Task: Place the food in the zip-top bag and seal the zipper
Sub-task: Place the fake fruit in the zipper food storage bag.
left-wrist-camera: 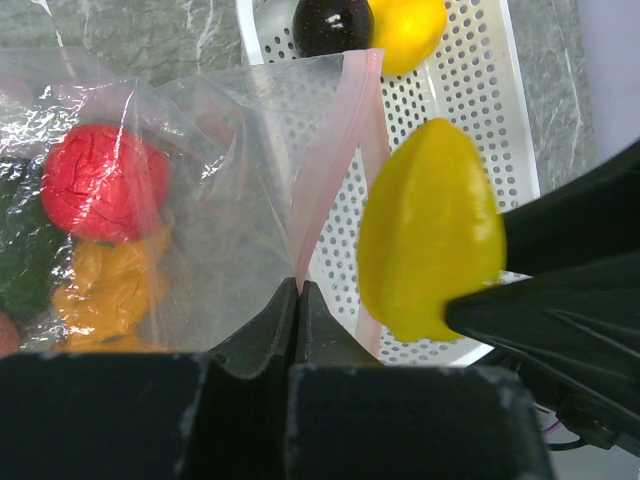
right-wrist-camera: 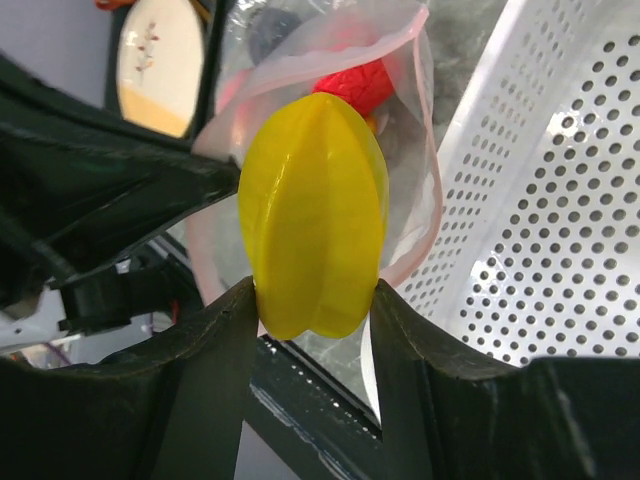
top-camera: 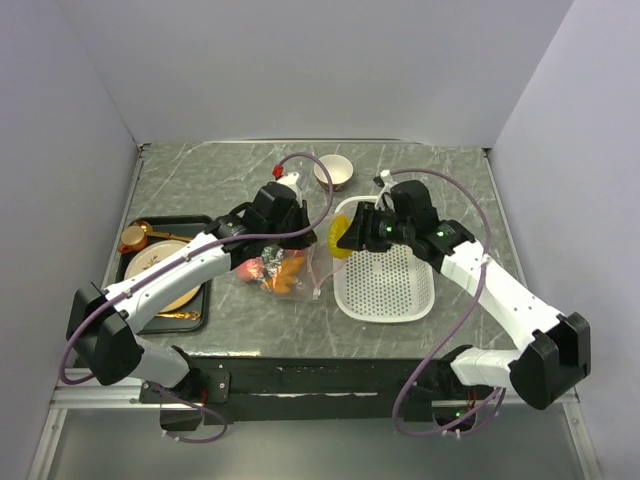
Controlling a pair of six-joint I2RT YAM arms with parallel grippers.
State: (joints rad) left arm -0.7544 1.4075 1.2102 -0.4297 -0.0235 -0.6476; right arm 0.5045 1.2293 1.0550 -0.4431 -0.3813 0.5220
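The yellow star-fruit piece (right-wrist-camera: 315, 200) looks to us like a hard, light plastic shell with smooth ridges. We judge it could slip, so a hold across its lower end, ridge to ridge, suits it. The right jaws stand about half open and are clamped on it from both sides. They hold it in the air just right of the bag's mouth, between bag and basket.

The zip-top bag (left-wrist-camera: 215, 130) is thin, crinkly film, limp and without stiffness of its own, so we would take it by the firmer zipper (left-wrist-camera: 335, 150). The left jaws are fully closed, pinching the film at that pink strip and holding the mouth up, open toward the right.

Inside the bag lie a red piece (left-wrist-camera: 105, 180), an orange piece (left-wrist-camera: 105, 290) and something green (left-wrist-camera: 20, 260). The white basket (top-camera: 385, 285) sits on the surface right of the bag. It holds a dark brown piece (left-wrist-camera: 332, 22) and another yellow piece (left-wrist-camera: 408, 30), close together by its rim.
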